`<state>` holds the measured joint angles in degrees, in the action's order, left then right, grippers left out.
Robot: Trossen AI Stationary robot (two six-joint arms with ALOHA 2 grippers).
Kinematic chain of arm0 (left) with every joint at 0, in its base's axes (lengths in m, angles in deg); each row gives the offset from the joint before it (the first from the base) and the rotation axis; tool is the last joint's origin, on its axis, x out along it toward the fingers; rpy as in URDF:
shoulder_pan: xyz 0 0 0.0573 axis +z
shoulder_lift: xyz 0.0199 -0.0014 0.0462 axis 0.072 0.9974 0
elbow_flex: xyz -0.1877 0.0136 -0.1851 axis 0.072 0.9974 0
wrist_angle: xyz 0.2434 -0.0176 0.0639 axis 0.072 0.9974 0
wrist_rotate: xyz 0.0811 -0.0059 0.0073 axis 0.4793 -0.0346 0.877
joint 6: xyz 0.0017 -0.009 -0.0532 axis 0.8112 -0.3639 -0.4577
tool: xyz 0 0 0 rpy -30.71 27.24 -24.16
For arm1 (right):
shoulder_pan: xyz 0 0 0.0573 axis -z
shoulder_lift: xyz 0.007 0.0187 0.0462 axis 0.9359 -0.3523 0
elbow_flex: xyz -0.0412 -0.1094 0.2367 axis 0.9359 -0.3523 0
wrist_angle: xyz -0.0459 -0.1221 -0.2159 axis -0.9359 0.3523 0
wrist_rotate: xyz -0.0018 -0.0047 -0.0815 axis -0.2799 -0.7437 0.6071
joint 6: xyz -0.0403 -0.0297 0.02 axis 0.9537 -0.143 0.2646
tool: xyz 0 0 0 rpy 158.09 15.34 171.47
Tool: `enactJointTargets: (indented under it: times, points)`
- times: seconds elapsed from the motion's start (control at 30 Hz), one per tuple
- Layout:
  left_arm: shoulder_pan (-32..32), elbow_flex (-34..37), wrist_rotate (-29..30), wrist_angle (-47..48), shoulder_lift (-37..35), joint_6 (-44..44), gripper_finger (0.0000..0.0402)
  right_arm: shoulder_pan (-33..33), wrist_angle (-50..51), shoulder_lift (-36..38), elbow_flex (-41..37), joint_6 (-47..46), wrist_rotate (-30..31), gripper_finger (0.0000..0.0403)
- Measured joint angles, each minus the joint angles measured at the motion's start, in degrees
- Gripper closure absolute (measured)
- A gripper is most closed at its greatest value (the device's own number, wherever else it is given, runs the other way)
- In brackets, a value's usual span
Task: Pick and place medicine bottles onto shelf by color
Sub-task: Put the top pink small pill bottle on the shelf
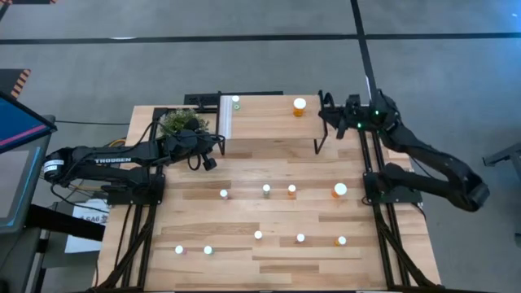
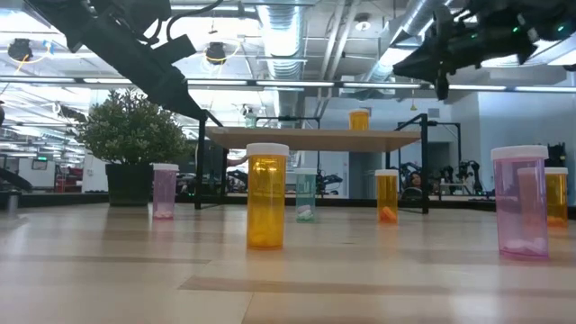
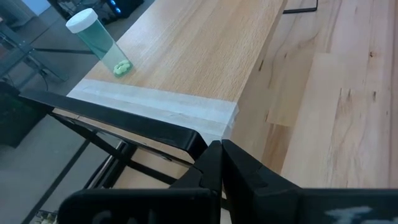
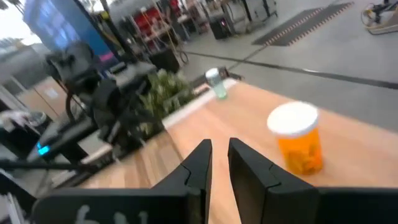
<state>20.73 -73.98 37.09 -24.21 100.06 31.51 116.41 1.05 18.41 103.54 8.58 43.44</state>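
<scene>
The shelf (image 1: 269, 114) stands at the table's far middle, with a white strip (image 3: 155, 102) along its left end. A green bottle (image 1: 236, 103) stands on its base near that strip. A larger orange bottle (image 1: 299, 107) stands on the shelf farther right. Several more medicine bottles, such as a big orange one (image 1: 340, 190), stand upright on the tabletop nearer me. My left gripper (image 3: 221, 144) is shut and empty, just off the shelf's left near corner. My right gripper (image 4: 220, 148) hovers beyond the shelf's right end, fingers a narrow gap apart, pointing at the orange bottle (image 4: 297, 138).
A potted plant (image 1: 181, 122) stands left of the shelf, behind my left arm. The shelf's black legs (image 1: 317, 138) reach down to the table. Bottles stand in two loose rows across the table's middle (image 1: 266, 189) and near part (image 1: 300, 238).
</scene>
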Motion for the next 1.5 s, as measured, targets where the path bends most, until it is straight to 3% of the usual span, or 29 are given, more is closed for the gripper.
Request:
enactJointTargets:
  times: [0.3,0.53,0.73,1.07,1.5]
  points:
    - [0.0,0.0,0.0,0.0,0.0,0.0,0.0401,-19.3,8.4,7.9,0.0,4.0,19.7,0.0327]
    - [0.0,0.0,0.0,0.0,0.0,0.1,0.0401,-34.6,14.0,7.6,0.0,4.4,38.9,0.0327]
    - [0.0,0.0,-0.1,0.0,0.0,0.1,0.0401,-45.6,14.3,6.6,0.0,4.3,49.9,0.0327]
    - [0.0,0.0,-2.5,0.0,0.0,0.0,0.0401,-55.3,10.5,7.7,-6.2,2.5,60.2,0.0327]
    - [0.0,0.0,-8.5,-2.6,-3.2,-1.5,0.0401,-54.6,6.5,7.6,-10.3,0.4,60.5,0.0327]
